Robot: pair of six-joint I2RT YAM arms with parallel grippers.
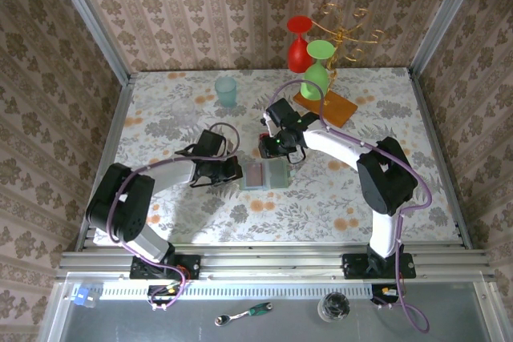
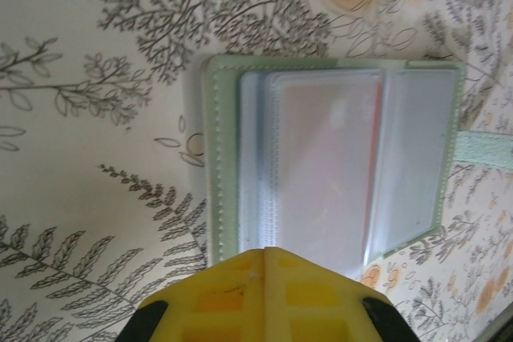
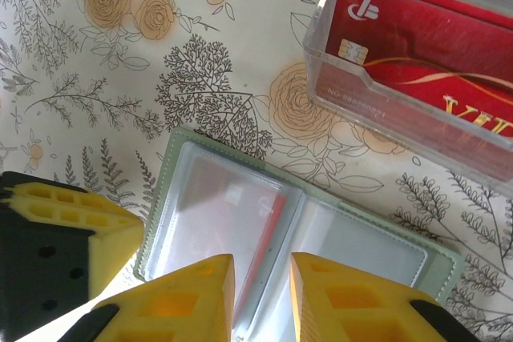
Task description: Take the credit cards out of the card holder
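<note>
The right end effector (image 3: 262,263), slightly spread, hovers over the open card holder (image 3: 361,246); the left end effector (image 2: 264,262) is pressed together. Some credit cards (image 3: 417,46) already lie in a clear box (image 3: 385,122) (a red card (image 3: 268,214) seems left inside the holder).

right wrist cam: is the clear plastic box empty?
No, the clear plastic box has a red card lying in it, chip and logo facing up.

Floral tablecloth (image 1: 160,122), brown damask-papered walls (image 1: 200,6)

Black-and-white arms (image 1: 337,143), purple cables (image 1: 409,314), yellow honeycombed jaws on black mounts
</note>
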